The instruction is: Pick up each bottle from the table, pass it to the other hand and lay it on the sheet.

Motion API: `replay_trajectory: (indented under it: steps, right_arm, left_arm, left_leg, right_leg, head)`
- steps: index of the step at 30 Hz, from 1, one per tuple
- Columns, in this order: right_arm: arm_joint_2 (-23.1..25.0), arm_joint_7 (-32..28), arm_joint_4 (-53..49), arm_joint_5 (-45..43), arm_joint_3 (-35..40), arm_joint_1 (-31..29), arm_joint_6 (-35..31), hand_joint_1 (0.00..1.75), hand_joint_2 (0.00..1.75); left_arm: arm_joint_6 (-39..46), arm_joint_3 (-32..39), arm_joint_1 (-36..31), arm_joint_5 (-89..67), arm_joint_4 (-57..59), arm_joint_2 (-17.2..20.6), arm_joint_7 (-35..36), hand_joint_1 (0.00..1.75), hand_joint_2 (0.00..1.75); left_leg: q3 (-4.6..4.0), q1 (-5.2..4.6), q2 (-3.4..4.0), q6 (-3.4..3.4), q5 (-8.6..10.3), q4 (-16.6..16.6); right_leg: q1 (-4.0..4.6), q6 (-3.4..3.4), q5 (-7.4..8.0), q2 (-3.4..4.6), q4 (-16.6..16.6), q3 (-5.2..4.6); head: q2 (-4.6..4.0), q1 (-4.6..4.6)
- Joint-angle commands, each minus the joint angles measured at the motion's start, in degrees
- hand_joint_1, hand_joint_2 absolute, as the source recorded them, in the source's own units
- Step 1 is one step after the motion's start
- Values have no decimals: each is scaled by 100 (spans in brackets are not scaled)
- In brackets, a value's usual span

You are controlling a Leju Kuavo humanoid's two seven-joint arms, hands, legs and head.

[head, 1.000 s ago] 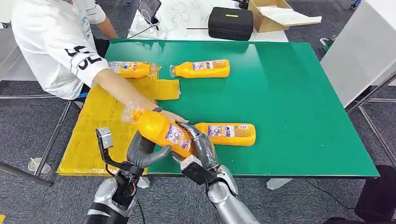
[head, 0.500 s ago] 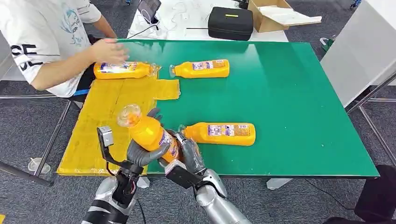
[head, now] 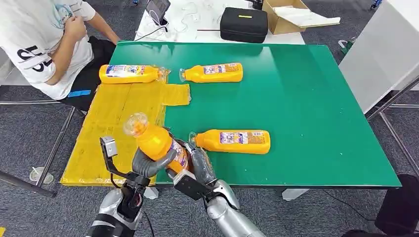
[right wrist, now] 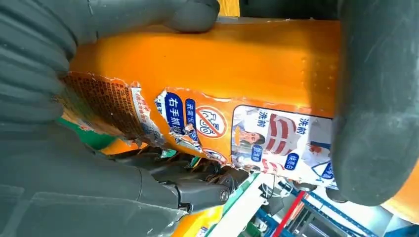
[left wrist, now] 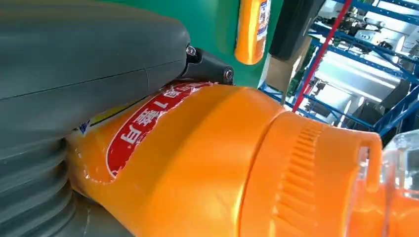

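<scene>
both arms bent inward, left hand (head: 148,165) and right hand (head: 200,165) gripping one bottle (head: 158,142) between them.

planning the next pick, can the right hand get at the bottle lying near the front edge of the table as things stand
Probably not yet. The right hand is wrapped on the held bottle together with the left hand. The lying bottle sits close beside it with nothing over it, so once freed the way looks open.

green table (head: 296,98), rectangular, on metal legs. beyond its far edge, a white table (head: 197,24) bearing a black zipped case (head: 243,23), an open cardboard box (head: 286,15), loose cables and a tilted tablet (head: 158,9). seated person (head: 44,44) in white printed t-shirt at the far left corner. grey carpet floor (head: 29,143).
</scene>
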Motion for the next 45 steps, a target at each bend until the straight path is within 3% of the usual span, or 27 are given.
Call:
replay_trajectory:
  steps: [1, 2, 3, 4, 5, 13, 20, 23, 27, 32, 33, 36, 39, 45]
  right_arm:
    - [-74, 100, 356, -7, 136, -159, -51, 175, 175]
    - [-73, 112, 309, -39, 78, -154, -93, 141, 175]
    - [-69, 143, 263, -53, 22, -153, -165, 0, 175]
    - [-84, 238, 193, 0, 4, -161, -247, 0, 175]
    - [-104, 279, 111, -43, -52, -160, -230, 0, 0]
    - [-571, 410, -2150, -567, -489, 346, 39, 0, 0]
    - [-546, 351, -2192, -619, -489, 396, 17, 0, 0]
    - [-609, 106, -3101, -1136, -617, 620, -22, 0, 0]
    - [-663, 53, -3811, -1448, -532, 771, -13, 0, 0]
    - [-619, -40, -3499, -1787, -200, 519, 67, 0, 0]
    - [-618, -65, -3391, -1836, -123, 447, 98, 0, 0]
    - [-613, -118, -3252, -1894, 24, 336, 141, 0, 0]
    - [-626, -130, -3268, -1926, 80, 313, 149, 0, 0]
    - [-660, -77, -3254, -1991, 126, 303, 250, 0, 0]
  left_arm:
    - [-151, -166, -159, 4, -83, 42, -33, 175, 175]
    - [-144, -157, -147, 5, -114, 42, -30, 175, 175]
    - [-103, -126, -139, 4, -136, 39, -33, 175, 175]
    - [10, -51, -124, -21, -183, 32, -49, 175, 175]
    - [105, 7, -131, -72, -212, 37, -92, 175, 175]
    - [1625, 938, -639, -1034, -326, 119, -644, 175, 175]
    - [1817, 937, -617, -1272, -356, 98, -807, 175, 175]
    - [3225, 1188, -1016, -2363, -220, 294, -1220, 175, 175]
    - [4946, 1148, -1461, -3861, 8, 687, -1220, 175, 175]
    - [6471, 684, -2431, -6023, 2181, 1103, -1168, 175, 175]
    - [6669, 576, -2571, -6976, 2478, 1228, -837, 175, 175]
    - [6669, 740, -2638, -8383, 2768, 1244, -603, 175, 175]
    - [6669, 743, -2840, -8763, 3376, 1198, -551, 175, 175]
    - [5666, 307, -3072, -9218, 4029, 1305, -195, 175, 175]
  left_leg:
    - [22, 3, 3, 4, -7, -1]
    - [25, 1, 4, 5, -8, -2]
    - [21, 2, 3, 5, -7, -1]
    - [16, 0, 1, 4, -4, -1]
    - [9, 1, 1, 3, -2, -1]
    - [8, 3, -12, 5, -1, 5]
    - [29, 1, -3, 6, -6, -2]
    - [12, 1, -3, 4, -1, 2]
    - [4, 2, 0, 1, 0, 5]
    - [35, 3, -2, 2, -1, -5]
    - [24, 3, -9, 1, 7, -7]
    - [30, 5, 4, 1, 6, -7]
    - [46, 6, 26, 2, 4, -7]
    - [50, 6, 18, -1, 1, -6]
  right_leg:
    - [6, -9, -6, -6, -4, 25]
    - [5, -9, -8, -5, -3, 27]
    - [5, -8, -6, -5, -4, 22]
    - [3, -7, -5, -6, -2, 17]
    - [3, -5, -2, -5, -3, 11]
    - [6, -9, -5, -20, 3, 13]
    - [5, -10, -7, -12, -5, 32]
    - [4, -8, -3, -10, 1, 13]
    - [5, -11, -1, -5, 7, 4]
    - [8, -17, -4, -10, -1, 33]
    - [8, -11, 0, -14, -3, 25]
    - [9, -11, 2, -2, -5, 27]
    - [11, -16, 3, 15, -6, 41]
    - [12, -19, -4, 3, -4, 48]
  head:
    - [0, 0]
    - [0, 0]
    - [0, 0]
    - [2, 0]
    - [2, 0]
    - [2, 0]
    - [0, 0]
    - [0, 0]
    - [0, 0]
    - [0, -2]
    - [0, 0]
    - [0, 0]
    - [2, 0]
    - [0, 2]
